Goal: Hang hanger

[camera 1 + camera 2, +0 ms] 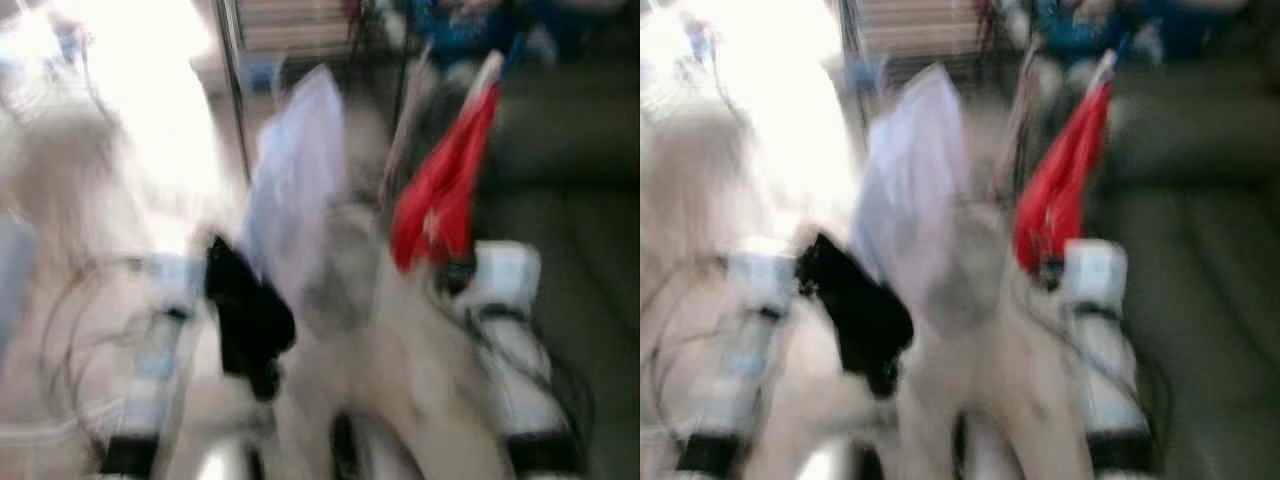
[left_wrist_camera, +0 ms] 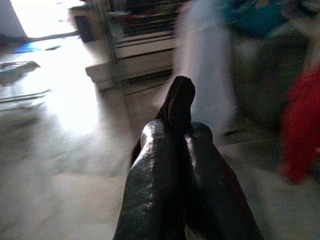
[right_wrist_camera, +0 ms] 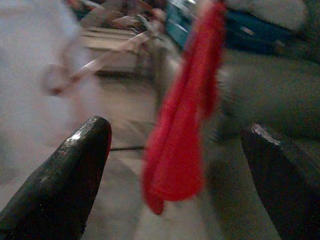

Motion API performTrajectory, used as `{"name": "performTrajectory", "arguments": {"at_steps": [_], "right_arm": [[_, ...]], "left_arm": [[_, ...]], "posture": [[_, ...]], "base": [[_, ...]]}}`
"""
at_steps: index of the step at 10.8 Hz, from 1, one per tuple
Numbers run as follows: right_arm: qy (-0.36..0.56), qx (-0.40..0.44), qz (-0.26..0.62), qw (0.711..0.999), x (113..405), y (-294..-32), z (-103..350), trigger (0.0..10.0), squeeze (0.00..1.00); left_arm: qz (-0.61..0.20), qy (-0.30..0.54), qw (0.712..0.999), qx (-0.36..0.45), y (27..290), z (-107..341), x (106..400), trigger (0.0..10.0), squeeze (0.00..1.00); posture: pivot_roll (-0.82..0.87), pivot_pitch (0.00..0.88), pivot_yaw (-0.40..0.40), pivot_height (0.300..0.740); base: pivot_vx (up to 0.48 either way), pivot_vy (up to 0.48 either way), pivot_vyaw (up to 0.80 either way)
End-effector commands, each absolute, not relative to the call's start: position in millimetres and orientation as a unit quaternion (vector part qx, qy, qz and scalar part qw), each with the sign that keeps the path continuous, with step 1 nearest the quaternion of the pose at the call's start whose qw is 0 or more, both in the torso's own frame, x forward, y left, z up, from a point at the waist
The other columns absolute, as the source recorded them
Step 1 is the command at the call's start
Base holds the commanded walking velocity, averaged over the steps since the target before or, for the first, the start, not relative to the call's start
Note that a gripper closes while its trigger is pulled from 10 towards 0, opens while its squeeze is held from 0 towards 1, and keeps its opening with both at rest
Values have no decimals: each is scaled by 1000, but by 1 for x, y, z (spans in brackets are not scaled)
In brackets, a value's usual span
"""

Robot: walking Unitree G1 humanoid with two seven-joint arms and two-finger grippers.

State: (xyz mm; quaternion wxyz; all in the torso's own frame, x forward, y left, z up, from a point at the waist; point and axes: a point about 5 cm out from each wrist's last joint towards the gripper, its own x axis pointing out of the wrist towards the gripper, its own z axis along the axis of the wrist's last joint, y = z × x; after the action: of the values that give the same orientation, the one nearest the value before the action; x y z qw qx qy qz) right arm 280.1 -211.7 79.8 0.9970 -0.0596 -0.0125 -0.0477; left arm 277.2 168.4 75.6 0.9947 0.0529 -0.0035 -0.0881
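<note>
Head views blurred: red garment (image 1: 440, 200) hangs beside pale lavender garment (image 1: 295, 190), hanger itself indistinct; right gripper (image 3: 175, 170) fingers wide apart facing the red one, left gripper (image 2: 177, 135) fingers pressed together.

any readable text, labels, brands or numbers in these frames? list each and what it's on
None readable: all views are motion-blurred.
Red garment: a small pale mark on it, too blurred to read or even to confirm as print.
Pale lilac garment: no print visible.
Shelving unit behind: no legible labels.
Left end effector, fingers pressed together, and right end effector, fingers spread apart: no markings visible.
</note>
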Motion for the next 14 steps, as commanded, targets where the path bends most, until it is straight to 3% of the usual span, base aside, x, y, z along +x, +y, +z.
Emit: {"name": "performTrajectory", "arguments": {"at_steps": [1, 9, 14], "right_arm": [[-20, -55, -38, 998, 281, -205, 82, 10000, 0], [-35, -79, -37, 996, 291, -205, 88, 10000, 0], [-28, -117, -43, 992, 301, -205, 90, 10000, 0]], "left_arm": [[-75, -17, 995, 68, 180, 83, 278, 10000, 0], [-79, -15, 995, 65, 174, 81, 278, 10000, 0], [-87, -16, 994, 67, 170, 80, 276, 10000, 0]], "posture": [[-2, 152, -42, 740], [5, 145, -47, 740], [5, 152, -51, 740]], "base": [[431, 0, 0], [382, 261, 0], [0, 55, 0]]}}
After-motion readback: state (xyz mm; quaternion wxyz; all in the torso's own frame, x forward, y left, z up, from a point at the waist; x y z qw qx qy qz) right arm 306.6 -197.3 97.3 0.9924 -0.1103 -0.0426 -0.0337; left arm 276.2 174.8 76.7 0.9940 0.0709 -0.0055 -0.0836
